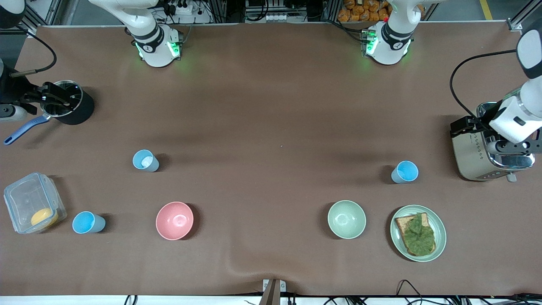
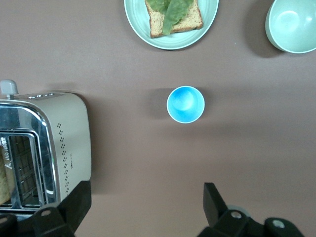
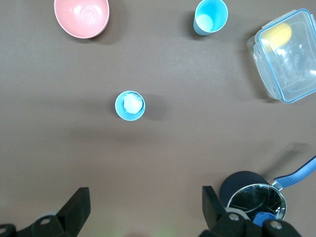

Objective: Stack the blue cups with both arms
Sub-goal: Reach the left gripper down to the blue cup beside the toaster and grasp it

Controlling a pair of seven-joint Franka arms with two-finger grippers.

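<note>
Three light-blue cups stand upright and apart on the brown table. One cup (image 1: 145, 160) is toward the right arm's end, also in the right wrist view (image 3: 130, 105). A second cup (image 1: 88, 223) is nearer the front camera, beside a clear box, and also shows in the right wrist view (image 3: 211, 17). The third cup (image 1: 405, 172) is toward the left arm's end, beside the toaster, and shows in the left wrist view (image 2: 185, 104). My left gripper (image 1: 491, 140) (image 2: 145, 205) is open and empty, up over the toaster's edge. My right gripper (image 1: 53, 99) (image 3: 143, 207) is open and empty, up over the black pot.
A pink bowl (image 1: 174, 220) and a pale green bowl (image 1: 346, 219) sit near the front edge. A green plate (image 1: 438, 220) holds toast with lettuce. A steel toaster (image 1: 468, 156), a black pot (image 1: 78, 112) with a blue handle and a clear lidded box (image 1: 25, 195) stand at the table's ends.
</note>
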